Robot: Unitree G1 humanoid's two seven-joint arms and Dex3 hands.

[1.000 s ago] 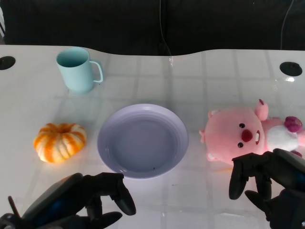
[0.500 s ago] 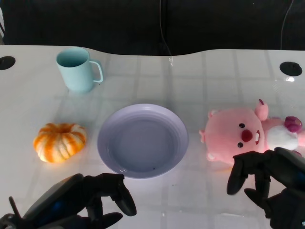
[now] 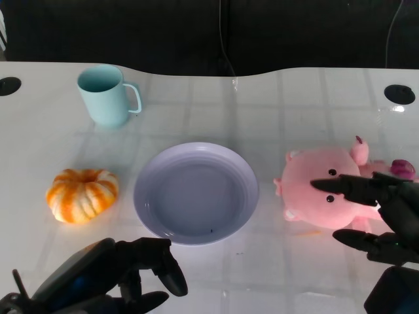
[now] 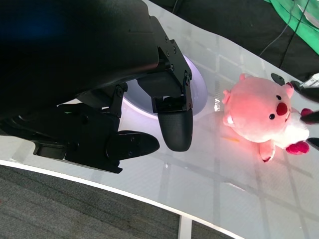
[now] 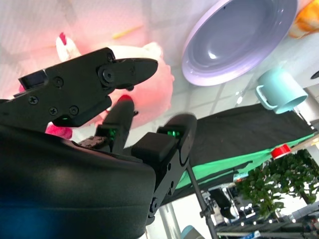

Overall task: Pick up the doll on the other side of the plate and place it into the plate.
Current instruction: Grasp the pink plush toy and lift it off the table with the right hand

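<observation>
A: Where does the doll lie? The pink plush doll with a red nose and white belly (image 3: 327,186) is on its back on the glossy white table (image 3: 262,104), just beside the shallow round lavender plate (image 3: 196,193), on the plate's right from the robot. Plate holds nothing.

B: Right hand (image 3: 376,212)? Over the doll's body end, fingers spread wide, one long finger stretched across the face. Nothing gripped. Contact uncertain: the head view overlaps hand and plush, and the right wrist view only shows fingers (image 5: 124,72) close above pink fabric, so I cannot tell if they touch.

A: Left hand (image 3: 121,275)? At the near table edge in front of the plate, fingers curled in loosely, holding nothing. Away from the doll.

B: Handling judgement: stuffed fabric, so probably light, soft, compressible, not fragile. Plush gives good friction; slipping looks unlikely, but it may sag or swing if taken by a limb.

A: Grip site: close across the round head or the torso, where there is bulk to squeeze, not the small ear or foot. The glossy surface could let it slide if pushed sideways first.

B: Bystanders: a pale teal plastic mug (image 3: 108,95) at the far left, an orange-and-white striped pumpkin-shaped object (image 3: 82,194) left of the plate.
</observation>
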